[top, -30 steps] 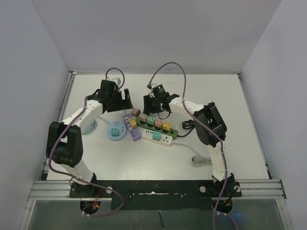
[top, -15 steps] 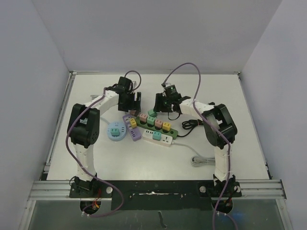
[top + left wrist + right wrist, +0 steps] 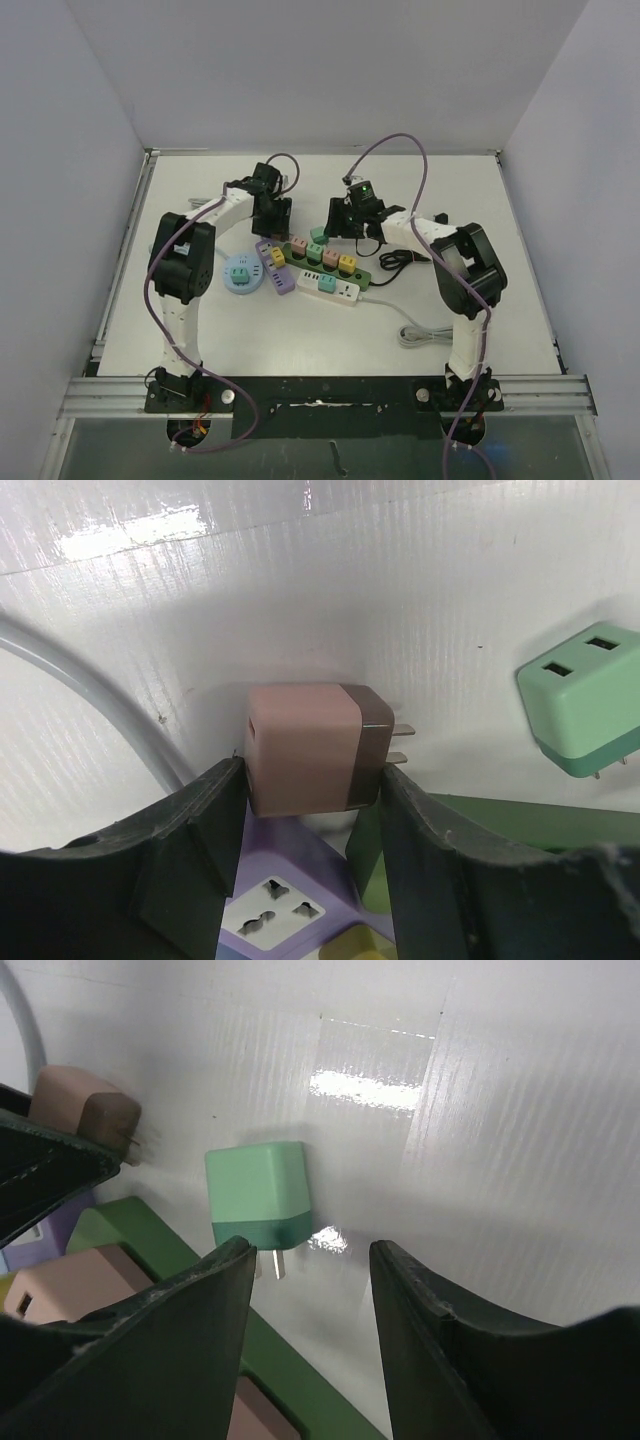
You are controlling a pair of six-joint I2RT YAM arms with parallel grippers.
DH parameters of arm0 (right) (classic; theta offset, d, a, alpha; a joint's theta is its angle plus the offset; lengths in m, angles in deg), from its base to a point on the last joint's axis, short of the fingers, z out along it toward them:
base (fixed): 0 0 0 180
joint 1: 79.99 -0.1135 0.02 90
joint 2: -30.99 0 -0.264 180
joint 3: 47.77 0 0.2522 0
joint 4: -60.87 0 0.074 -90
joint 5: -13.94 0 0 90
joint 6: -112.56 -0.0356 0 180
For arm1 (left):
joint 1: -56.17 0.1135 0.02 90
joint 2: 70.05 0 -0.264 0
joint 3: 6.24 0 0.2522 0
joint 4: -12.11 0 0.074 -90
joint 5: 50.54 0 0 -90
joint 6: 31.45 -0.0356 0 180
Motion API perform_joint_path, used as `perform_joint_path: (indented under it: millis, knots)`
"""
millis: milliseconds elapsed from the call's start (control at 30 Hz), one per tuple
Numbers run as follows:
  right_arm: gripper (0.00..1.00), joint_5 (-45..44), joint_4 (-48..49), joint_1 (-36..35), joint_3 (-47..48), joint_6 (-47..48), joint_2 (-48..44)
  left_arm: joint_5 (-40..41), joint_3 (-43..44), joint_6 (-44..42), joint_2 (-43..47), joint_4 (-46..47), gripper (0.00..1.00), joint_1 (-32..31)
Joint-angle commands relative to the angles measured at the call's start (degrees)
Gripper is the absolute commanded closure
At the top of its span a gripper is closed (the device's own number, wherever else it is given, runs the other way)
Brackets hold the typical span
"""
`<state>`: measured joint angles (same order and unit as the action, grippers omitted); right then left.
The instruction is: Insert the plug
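Note:
A pink plug with a brown end (image 3: 305,748) lies on its side on the white table, prongs pointing right. My left gripper (image 3: 312,772) is shut on it, one finger against each side. It sits just beyond the end of the purple power strip (image 3: 290,880). A green plug (image 3: 260,1195) lies loose on the table, prongs toward the green power strip (image 3: 150,1240). My right gripper (image 3: 310,1250) stands open just right of the green plug, with part of the plug and bare table in view between its fingers. From above, the left gripper (image 3: 272,215) and right gripper (image 3: 337,222) face each other over the strips.
The green strip (image 3: 325,260) carries several coloured plugs. A white strip (image 3: 330,287) lies in front of it and a round blue socket (image 3: 240,272) to the left. A black cable (image 3: 392,262) coils on the right, and a grey cable (image 3: 90,690) curves past on the left.
My left arm swung right and down to the pink plug, and its jaws closed from wide open onto it. The right gripper drifted a little right and stayed open.

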<state>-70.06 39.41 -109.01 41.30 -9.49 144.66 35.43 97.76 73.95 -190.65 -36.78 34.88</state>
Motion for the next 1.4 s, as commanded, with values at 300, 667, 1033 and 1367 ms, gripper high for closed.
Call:
perform_joint_path:
  millis: [300, 667, 1033, 1367]
  knots:
    - [0.45, 4.9, 10.6, 0.0, -8.7, 0.6, -17.2, -2.3, -2.2, 1.0, 15.0, 5.1, 0.59, 0.3]
    - [0.31, 16.9, 19.6, -0.6, -19.3, -6.6, -30.6, -14.3, -18.0, -2.2, 32.2, 12.9, 0.59, -4.0]
    - [0.3, 19.2, 19.7, -6.8, -23.8, -13.5, -34.6, -17.1, -32.5, -4.6, 47.4, 24.7, 0.59, -13.6]
    - [0.7, 22.7, 20.0, -8.1, -25.2, -17.1, -34.8, -16.4, -32.6, -5.6, 49.2, 24.1, 0.59, -14.9]
